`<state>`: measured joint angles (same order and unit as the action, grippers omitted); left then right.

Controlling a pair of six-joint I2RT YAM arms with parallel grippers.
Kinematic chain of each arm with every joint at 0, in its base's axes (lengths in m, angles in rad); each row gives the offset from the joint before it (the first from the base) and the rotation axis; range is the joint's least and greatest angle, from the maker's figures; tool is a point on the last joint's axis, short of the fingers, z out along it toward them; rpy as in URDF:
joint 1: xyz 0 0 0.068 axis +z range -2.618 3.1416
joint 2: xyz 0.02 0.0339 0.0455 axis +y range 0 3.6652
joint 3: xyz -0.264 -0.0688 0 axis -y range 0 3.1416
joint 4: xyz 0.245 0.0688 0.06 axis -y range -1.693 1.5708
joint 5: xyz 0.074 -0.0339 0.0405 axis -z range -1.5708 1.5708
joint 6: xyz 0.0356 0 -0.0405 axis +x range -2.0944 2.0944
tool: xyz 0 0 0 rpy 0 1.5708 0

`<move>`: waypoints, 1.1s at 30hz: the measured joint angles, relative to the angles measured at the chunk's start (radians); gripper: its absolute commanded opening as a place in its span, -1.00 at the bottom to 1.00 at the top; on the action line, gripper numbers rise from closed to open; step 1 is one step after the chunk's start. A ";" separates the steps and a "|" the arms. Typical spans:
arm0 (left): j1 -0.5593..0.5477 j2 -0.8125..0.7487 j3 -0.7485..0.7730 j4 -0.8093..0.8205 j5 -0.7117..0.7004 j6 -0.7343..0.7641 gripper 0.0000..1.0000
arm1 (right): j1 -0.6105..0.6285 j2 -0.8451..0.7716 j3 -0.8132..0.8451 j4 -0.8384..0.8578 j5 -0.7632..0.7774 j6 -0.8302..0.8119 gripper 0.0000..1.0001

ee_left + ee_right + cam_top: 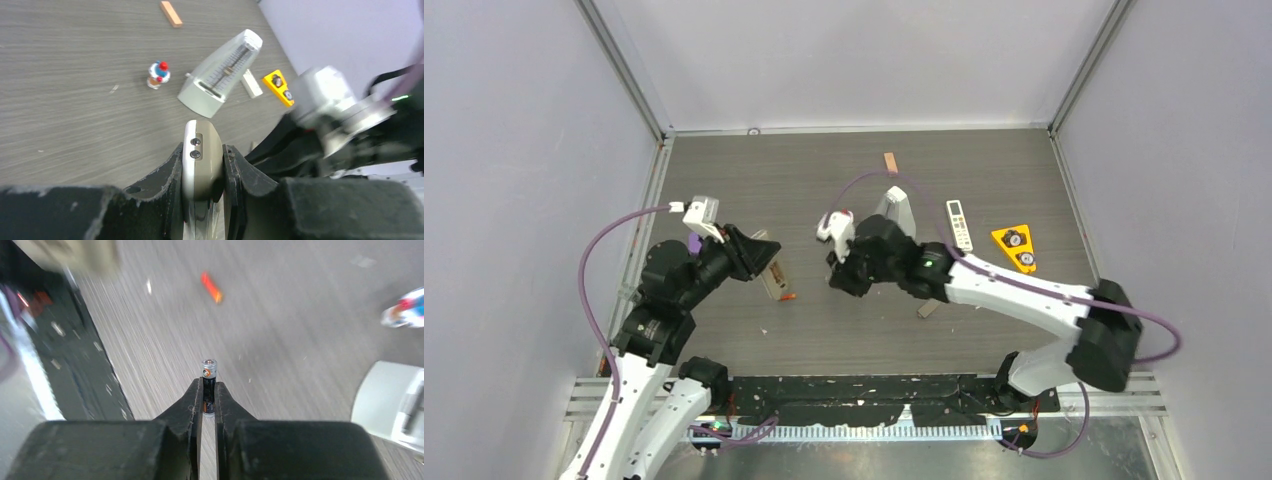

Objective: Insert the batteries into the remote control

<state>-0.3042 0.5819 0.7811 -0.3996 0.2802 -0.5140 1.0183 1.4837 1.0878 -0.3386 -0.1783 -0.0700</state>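
now the right pincer (209, 392) pinches a battery (209, 371) by its tail, so it may tilt entering the remote (201, 162) clamped by the left pincer (202, 150).

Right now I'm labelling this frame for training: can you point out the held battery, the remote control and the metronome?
battery (209, 373): right wrist view, on its body below the metal cap.
remote control (202, 160): left wrist view, on its grey-brown face.
metronome (222, 73): left wrist view, on its front scale.
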 measured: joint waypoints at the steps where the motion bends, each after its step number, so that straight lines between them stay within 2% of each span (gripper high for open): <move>1: 0.000 -0.006 -0.026 0.032 0.016 -0.028 -1.00 | -0.006 -0.047 -0.002 0.027 0.018 0.043 -0.90; 6: 0.000 -0.009 -0.107 0.176 0.089 -0.174 -1.00 | 0.001 -0.242 0.001 0.183 0.086 0.275 -0.89; 12: 0.000 0.032 -0.121 0.245 0.134 -0.346 -1.00 | 0.081 -0.220 0.099 0.227 0.196 0.429 -0.89; 21: 0.003 0.145 0.004 0.061 0.134 -0.448 -1.00 | 0.156 -0.113 0.141 0.217 0.302 0.467 -0.89; 33: 0.018 0.187 0.008 0.027 0.204 -0.608 -1.00 | 0.164 -0.100 0.125 0.228 0.368 0.435 -0.89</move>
<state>-0.2863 0.7692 0.7891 -0.3721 0.4847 -1.1217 1.1828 1.3838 1.2125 -0.1104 0.1894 0.3645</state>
